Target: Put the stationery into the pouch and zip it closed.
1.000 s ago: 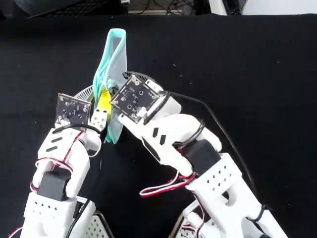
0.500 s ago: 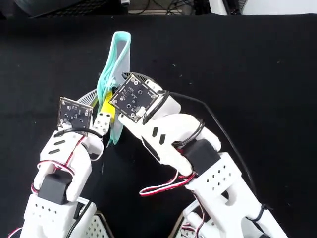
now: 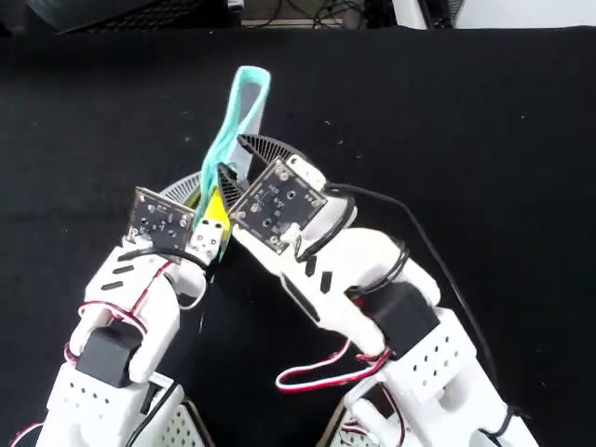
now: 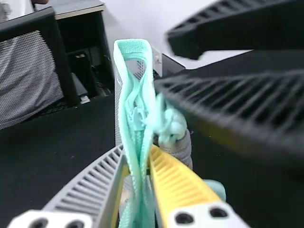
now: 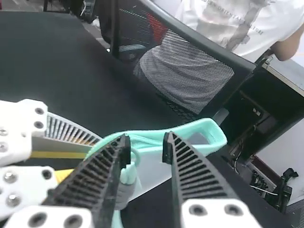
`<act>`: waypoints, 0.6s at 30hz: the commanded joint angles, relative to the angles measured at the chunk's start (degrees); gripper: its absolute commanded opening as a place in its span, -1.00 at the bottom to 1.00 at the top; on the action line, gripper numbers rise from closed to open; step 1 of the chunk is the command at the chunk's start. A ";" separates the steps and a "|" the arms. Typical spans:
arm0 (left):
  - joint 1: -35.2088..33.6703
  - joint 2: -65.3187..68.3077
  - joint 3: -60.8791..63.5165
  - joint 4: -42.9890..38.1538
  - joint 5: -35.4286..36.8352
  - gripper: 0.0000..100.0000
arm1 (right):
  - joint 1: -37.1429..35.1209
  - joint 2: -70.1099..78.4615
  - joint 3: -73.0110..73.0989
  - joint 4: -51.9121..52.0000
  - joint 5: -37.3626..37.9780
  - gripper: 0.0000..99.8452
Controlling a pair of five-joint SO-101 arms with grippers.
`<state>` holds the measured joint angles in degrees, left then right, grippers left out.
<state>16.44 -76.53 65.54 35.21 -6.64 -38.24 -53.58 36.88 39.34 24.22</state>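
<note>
Two arms meet near the middle of my black counter [image 3: 466, 140] in the high view. The left arm [image 3: 130, 298] comes in from 7 o'clock and the right arm [image 3: 372, 307] from 5 o'clock. The teal pouch [image 3: 240, 112] is held between them, edge-on to the overhead camera. It stretches from the meeting point toward 12 o'clock, and its far end leans a little toward 1 o'clock.

The left jaws are clamped on the pouch. In the left wrist view, the grey ribbed finger [image 4: 90, 185] presses one face and the yellow finger [image 4: 180, 185] presses the other. The pouch [image 4: 135, 118] stands upright and thin between them, with its zip edge toward the camera. In the high view the yellow finger [image 3: 212, 207] sits against the right side of the pouch's near end.

The right jaws are black and ribbed. They stand slightly parted, with a narrow gap between the tips. In the right wrist view the rim of the pouch [image 5: 190, 135] runs across behind that gap. The teal zip pull [image 5: 127, 166] hangs against one tip. In the left wrist view the pull [image 4: 168, 128] bunches just under the lower black jaw. I cannot tell whether it is pinched or only touched.
</note>
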 commanded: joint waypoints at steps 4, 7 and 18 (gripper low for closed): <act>-2.59 0.18 -0.92 0.88 -0.35 -0.94 | -0.44 2.51 -2.07 1.05 -0.26 -0.75; -3.21 0.18 -0.92 0.88 -0.35 -0.94 | -0.44 3.30 -2.33 1.85 -0.18 -0.75; -2.33 0.18 -0.92 0.88 -0.26 -0.94 | -0.44 3.82 -2.07 1.67 0.00 -0.76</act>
<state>14.15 -76.53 65.54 35.21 -6.64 -38.15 -50.07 36.88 41.01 24.13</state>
